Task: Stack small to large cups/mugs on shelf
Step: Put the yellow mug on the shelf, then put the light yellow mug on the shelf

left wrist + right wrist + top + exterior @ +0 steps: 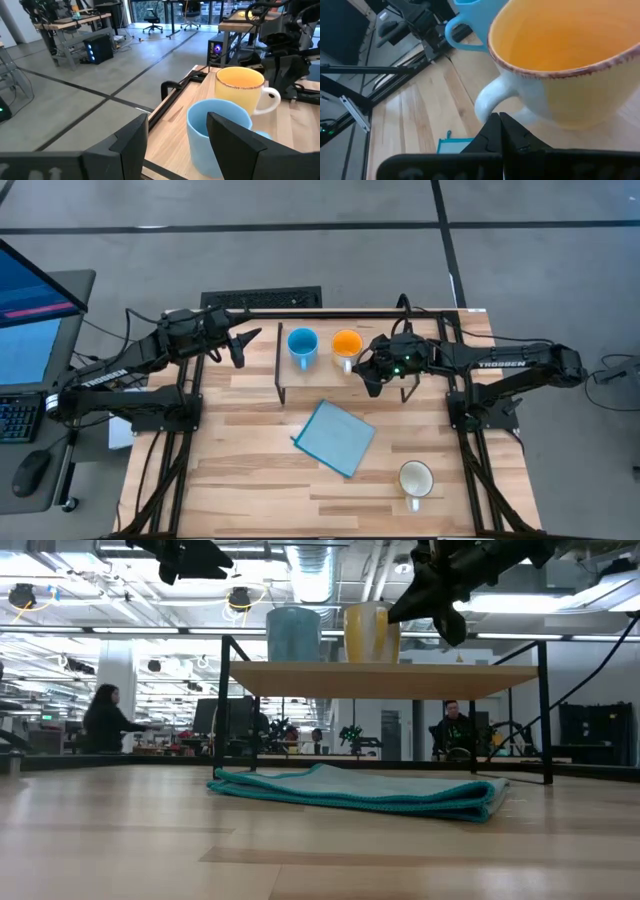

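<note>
White mug (415,478) is sitting nearest the camera on the desk (240,480), well away from both tools, with the blue cloth (335,438) lying between it and the shelf (380,385). I'm seeing the right tool (368,376) hovering just beside the orange mug (346,343) on the shelf, fingers pressed together near its pale handle. Blue mug (302,343) is standing next to the orange one. Left tool (240,345) is hanging beside the shelf's end, fingers spread, gripping nothing.

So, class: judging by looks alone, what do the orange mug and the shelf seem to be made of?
Orange mug: probably glazed ceramic, with a glossy surface, speckled brownish rim and thick pale handle. Shelf: light wood board, grain visible from above, on thin black legs, likely metal.
</note>
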Available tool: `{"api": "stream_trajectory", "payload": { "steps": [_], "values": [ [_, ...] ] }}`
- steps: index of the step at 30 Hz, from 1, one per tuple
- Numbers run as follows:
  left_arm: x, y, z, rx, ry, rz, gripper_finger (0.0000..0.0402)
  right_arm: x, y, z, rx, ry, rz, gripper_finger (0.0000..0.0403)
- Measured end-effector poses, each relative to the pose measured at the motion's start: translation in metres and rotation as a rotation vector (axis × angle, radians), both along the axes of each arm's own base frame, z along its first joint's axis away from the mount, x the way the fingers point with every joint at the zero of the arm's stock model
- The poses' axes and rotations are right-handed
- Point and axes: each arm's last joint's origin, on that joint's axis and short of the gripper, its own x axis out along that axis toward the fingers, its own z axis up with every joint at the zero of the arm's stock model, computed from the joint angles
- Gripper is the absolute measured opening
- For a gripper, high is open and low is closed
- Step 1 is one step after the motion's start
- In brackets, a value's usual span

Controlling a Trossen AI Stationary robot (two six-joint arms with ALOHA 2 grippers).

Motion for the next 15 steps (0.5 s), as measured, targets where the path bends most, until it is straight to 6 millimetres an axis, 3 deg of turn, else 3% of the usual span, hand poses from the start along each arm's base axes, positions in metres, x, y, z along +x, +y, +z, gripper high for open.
{"api": "stream_trajectory", "payload": {
  "steps": [15],
  "values": [
    [0.000,0.000,-0.002,-0.008,0.016,0.000,0.0195,-0.009,-0.002,-0.013,0.007,0.162,-0.022,0.0006]
  ]
}}
